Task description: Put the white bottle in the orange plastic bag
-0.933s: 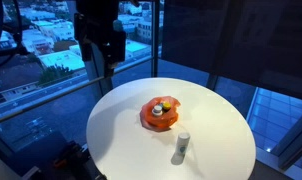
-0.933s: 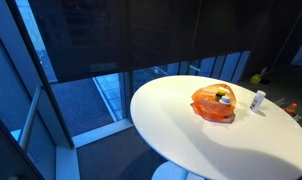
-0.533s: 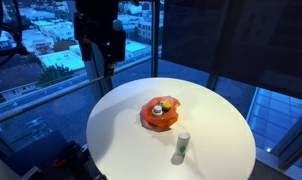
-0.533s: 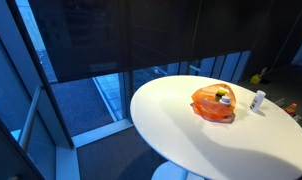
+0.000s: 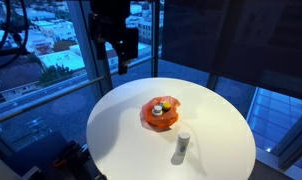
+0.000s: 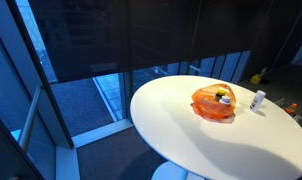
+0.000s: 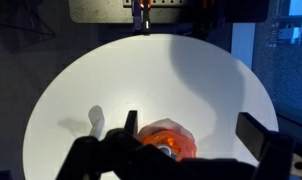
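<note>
**On the round worktop (image 5: 116,140): white bottle (image 5: 181,148) outside the bag, hand (image 5: 120,62) parked up high**

Over the far edge of the worktop, the hand hangs well above the surface and isn't touching anything. Behind it is the window (image 5: 51,45), with the city outside. From the wrist view you can see both fingers (image 7: 131,124) spread wide, with nothing between them, just the white worktop (image 7: 191,70) and the orange bag below.

The orange plastic bag (image 5: 159,113) sits roughly in the middle of the worktop, crumpled and low. There's something small and yellowish (image 5: 163,102) poking out of its top, but I can't make out what it is.

The white bottle stands upright on the worktop, near the bag but apart from it, so not in the bag. In an exterior view it's on the near side of the bag and a bit to the right. In an exterior view the bottle (image 6: 257,100) is just right of the bag (image 6: 213,103). In the wrist view it shows up left of the bag (image 7: 167,140) as a pale little shape (image 7: 96,121).
</note>
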You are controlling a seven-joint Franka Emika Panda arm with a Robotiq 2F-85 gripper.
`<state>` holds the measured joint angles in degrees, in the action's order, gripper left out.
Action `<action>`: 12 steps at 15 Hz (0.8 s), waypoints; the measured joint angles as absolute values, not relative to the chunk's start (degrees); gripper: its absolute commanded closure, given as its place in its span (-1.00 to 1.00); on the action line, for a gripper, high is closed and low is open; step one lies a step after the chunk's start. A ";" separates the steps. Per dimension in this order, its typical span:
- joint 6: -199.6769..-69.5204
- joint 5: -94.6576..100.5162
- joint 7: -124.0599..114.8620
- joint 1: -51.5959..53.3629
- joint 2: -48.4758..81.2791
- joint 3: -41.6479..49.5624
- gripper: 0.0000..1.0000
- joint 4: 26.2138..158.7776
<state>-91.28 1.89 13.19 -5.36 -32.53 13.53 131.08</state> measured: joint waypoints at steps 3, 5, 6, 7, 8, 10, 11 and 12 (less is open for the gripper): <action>-95.23 2.61 11.17 -6.53 -29.31 13.39 -1.00 129.38; -97.96 3.42 9.55 -7.46 -26.53 13.37 -1.00 128.22; -99.50 4.07 8.59 -8.00 -24.93 13.37 -1.00 127.66; -100.91 4.63 7.70 -8.57 -23.28 13.37 -1.00 127.18; -102.30 5.14 6.78 -9.18 -21.56 13.38 -1.00 126.74; -105.14 6.03 5.10 -10.29 -18.09 13.40 -1.00 125.86; -106.58 6.53 4.24 -10.78 -16.48 13.42 -1.00 125.56; -107.84 7.04 3.43 -11.27 -14.88 13.45 -1.00 125.28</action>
<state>-107.84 7.04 3.43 -11.27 -14.88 13.45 125.28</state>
